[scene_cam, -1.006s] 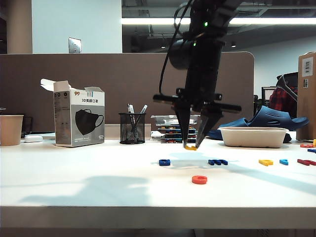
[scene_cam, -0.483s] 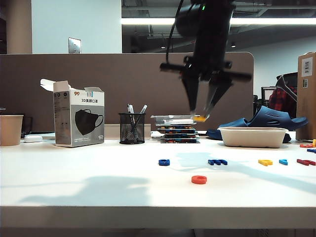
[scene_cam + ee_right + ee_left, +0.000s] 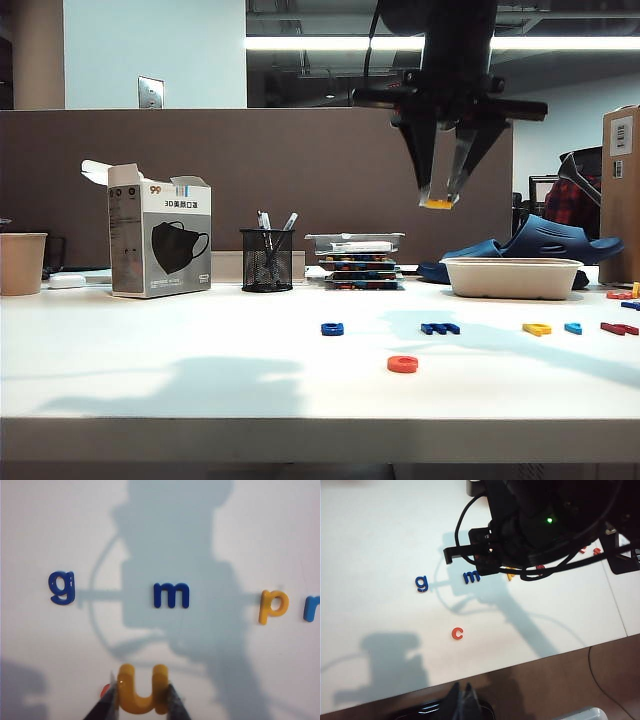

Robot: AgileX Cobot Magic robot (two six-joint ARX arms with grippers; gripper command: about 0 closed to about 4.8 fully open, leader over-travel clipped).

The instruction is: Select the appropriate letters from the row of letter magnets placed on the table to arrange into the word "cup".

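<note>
My right gripper (image 3: 440,198) hangs high above the table (image 3: 200,350), shut on the yellow "u" (image 3: 438,203); the right wrist view shows the "u" (image 3: 142,690) pinched between both fingers. On the table lie the red-orange "c" (image 3: 403,364) at the front and, behind it, the row: blue "g" (image 3: 333,328), dark blue "m" (image 3: 441,328), yellow "p" (image 3: 537,328), light blue letter (image 3: 574,327), red letter (image 3: 620,328). My left gripper (image 3: 462,696) sits off the table's front edge, tips together, holding nothing; its view shows the "c" (image 3: 457,633).
Along the back stand a paper cup (image 3: 22,262), a mask box (image 3: 160,243), a mesh pen holder (image 3: 267,260), stacked trays (image 3: 355,262), a white bowl (image 3: 513,277) and blue slippers (image 3: 540,240). A carton (image 3: 622,190) is at the far right.
My right gripper has lifted the yellow "u" off the table and carried it up and to the right. The other letters have not moved.
</note>
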